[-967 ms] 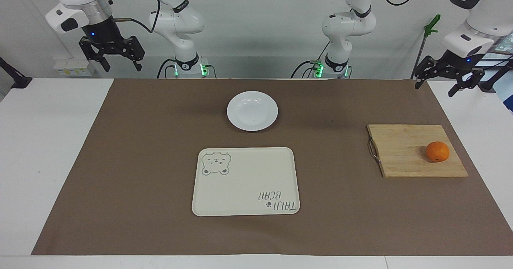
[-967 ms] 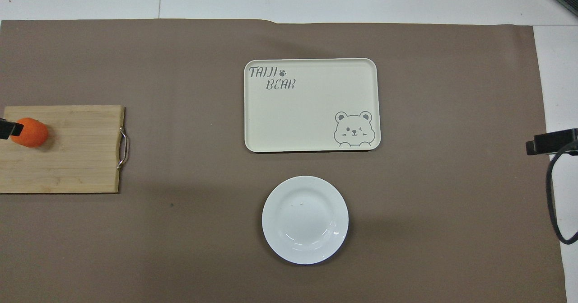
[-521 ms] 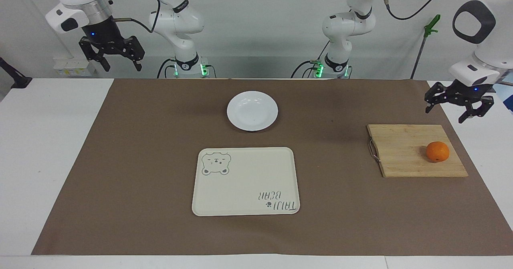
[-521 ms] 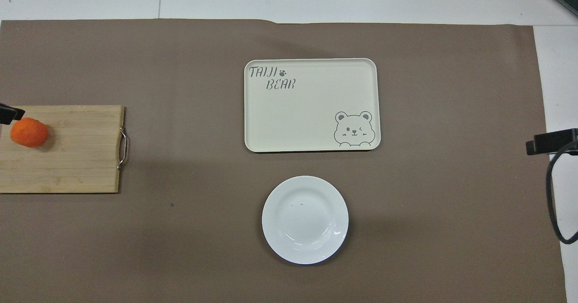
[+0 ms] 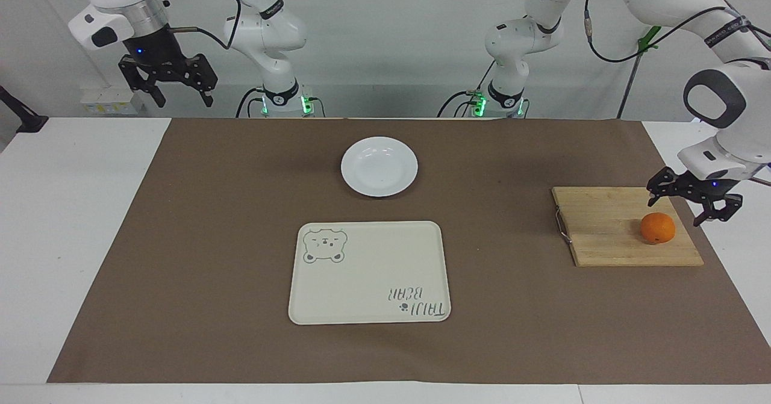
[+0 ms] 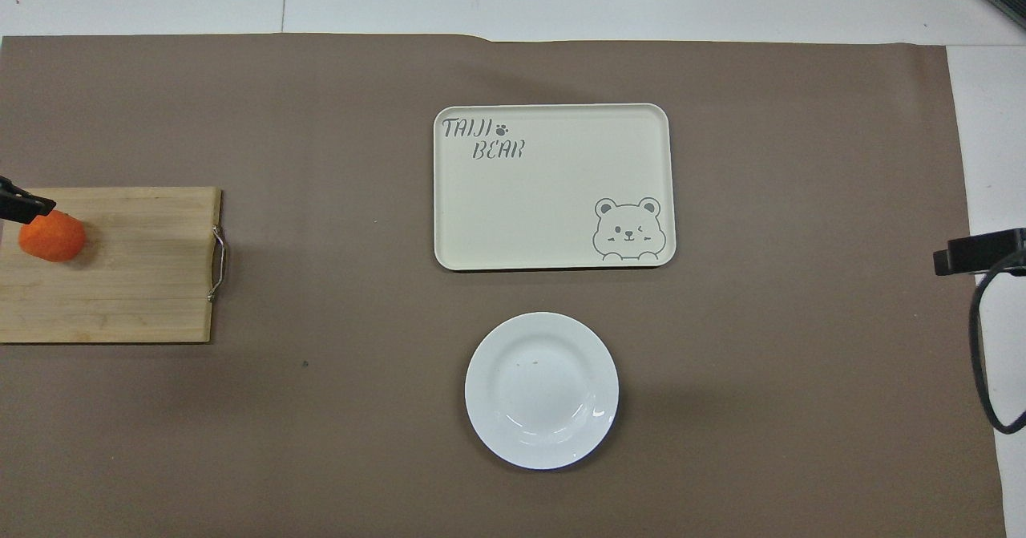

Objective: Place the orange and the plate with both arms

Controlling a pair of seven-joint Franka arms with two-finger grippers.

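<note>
The orange [image 5: 657, 227] [image 6: 52, 236] lies on a wooden cutting board [image 5: 608, 229] at the left arm's end of the table. My left gripper [image 5: 676, 212] hangs open just above the orange, not touching it; only one fingertip [image 6: 24, 205] shows in the overhead view. The white plate [image 5: 379, 166] [image 6: 542, 390] sits empty on the brown mat, near the robots and midway between the arms. My right gripper [image 5: 184, 102] waits open and raised over the right arm's end of the table, holding nothing.
A cream tray with a bear print [image 5: 369, 271] [image 6: 553, 185] lies on the mat, farther from the robots than the plate. The cutting board [image 6: 136, 273] has a metal handle [image 6: 218, 264] on its tray-facing side. A brown mat [image 5: 211, 241] covers most of the white table.
My left gripper has come down from beside the table's edge to just above the orange. The right arm, the plate, the tray and the orange have stayed put.
</note>
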